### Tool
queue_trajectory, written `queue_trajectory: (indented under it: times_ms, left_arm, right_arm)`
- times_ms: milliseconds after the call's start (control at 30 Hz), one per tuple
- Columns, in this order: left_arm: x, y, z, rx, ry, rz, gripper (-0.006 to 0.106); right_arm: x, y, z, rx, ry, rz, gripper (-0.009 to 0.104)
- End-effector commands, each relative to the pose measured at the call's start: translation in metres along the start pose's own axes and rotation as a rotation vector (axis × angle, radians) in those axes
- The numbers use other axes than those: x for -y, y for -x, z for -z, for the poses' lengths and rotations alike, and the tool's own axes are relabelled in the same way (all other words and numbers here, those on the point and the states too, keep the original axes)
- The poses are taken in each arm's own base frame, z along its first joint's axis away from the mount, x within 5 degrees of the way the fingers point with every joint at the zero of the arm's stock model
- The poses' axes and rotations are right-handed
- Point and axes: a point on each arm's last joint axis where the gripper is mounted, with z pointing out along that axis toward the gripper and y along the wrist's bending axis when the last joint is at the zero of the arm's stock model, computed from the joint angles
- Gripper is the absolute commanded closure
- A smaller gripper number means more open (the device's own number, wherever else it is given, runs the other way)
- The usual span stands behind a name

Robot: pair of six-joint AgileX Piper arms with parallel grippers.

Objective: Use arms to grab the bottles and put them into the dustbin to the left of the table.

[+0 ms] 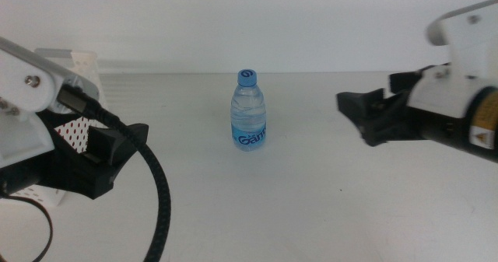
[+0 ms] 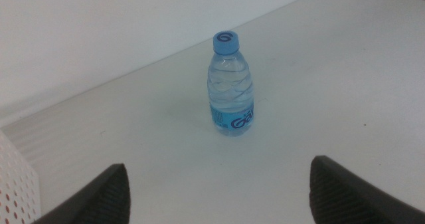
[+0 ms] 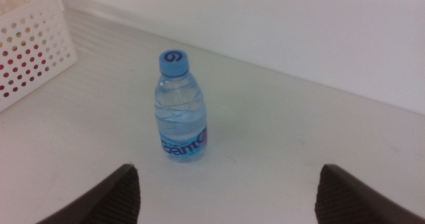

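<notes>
1. table [image 1: 327, 207]: plain white top, widest thing in view, everything sits on it
2. dustbin [image 1: 78, 134]: white perforated basket at the table's left edge, mostly hidden behind the left arm; red shows through the holes in the right wrist view, contents can't tell
3. left gripper [image 1: 117, 149]: near the dustbin, pointed toward the middle of the table, jaws spread wide in its wrist view, holding nothing
4. right gripper [image 1: 369, 114]: comes in from the right, hovers above the table, jaws also wide apart, nothing in them
5. water bottle [image 1: 249, 111]: small, clear, blue cap, blue label low on the body; upright mid-table, between the two grippers, well apart from both and from the dustbin; centred ahead of the jaws in the left wrist view, left of centre in the right one
6. handling guess: looks full, so some weight but light overall; thin plastic gives under squeeze, smooth and a bit slippery, tips easily; best grip on the ribbed body above the label, not the cap
</notes>
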Motion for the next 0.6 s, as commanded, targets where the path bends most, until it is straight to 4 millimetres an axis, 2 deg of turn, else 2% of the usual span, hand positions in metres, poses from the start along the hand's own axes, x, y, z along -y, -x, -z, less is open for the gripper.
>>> queue_trajectory:
  times_ms: [0,267,367,567]
  left_arm:
    - [-0.001,0.015,0.005,0.101,0.005,0.014,0.014]
    - [-0.001,0.015,0.005,0.101,0.005,0.014,0.014]
    - [-0.001,0.015,0.005,0.101,0.005,0.014,0.014]
    - [-0.001,0.015,0.005,0.101,0.005,0.014,0.014]
  right_arm:
    - [0.0,0.016,0.023,0.096,0.003,0.042,0.021]
    - [0.006,0.002,0.084,0.168,0.002,0.047,0.021]
    - [0.009,-0.004,0.094,0.184,-0.001,0.051,0.023]
    - [0.017,-0.015,0.101,0.187,-0.044,0.035,0.023]
